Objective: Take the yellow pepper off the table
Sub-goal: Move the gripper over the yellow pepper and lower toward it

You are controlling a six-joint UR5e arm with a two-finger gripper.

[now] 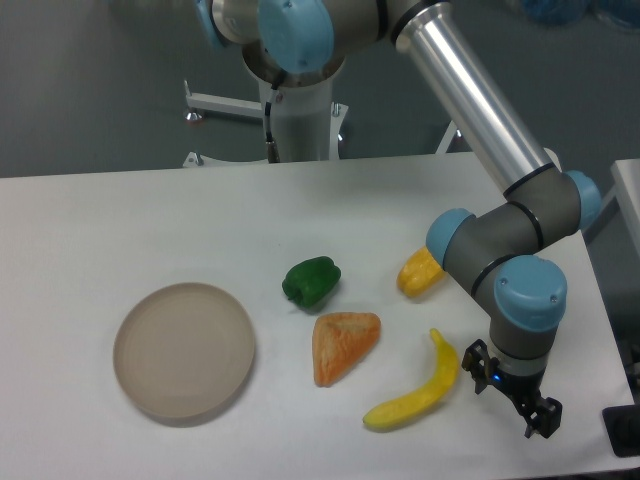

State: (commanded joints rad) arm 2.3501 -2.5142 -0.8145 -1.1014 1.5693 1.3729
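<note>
The yellow pepper [417, 273] is a small stubby yellow-orange lump lying on the white table [150, 220], right of centre; the arm's wrist joint hides its right side. My gripper [518, 400] hangs low near the table's front right, below and to the right of the pepper and well apart from it. Its dark fingers point down toward the table, just right of the banana's upper tip. Nothing shows between them, and the gap is too small and dark to judge.
A long curved yellow banana [415, 396] lies left of the gripper. An orange triangular wedge [343, 344] and a green pepper [311, 282] lie near the middle. A round beige plate [184, 350] sits front left. The table's right edge runs close to the gripper.
</note>
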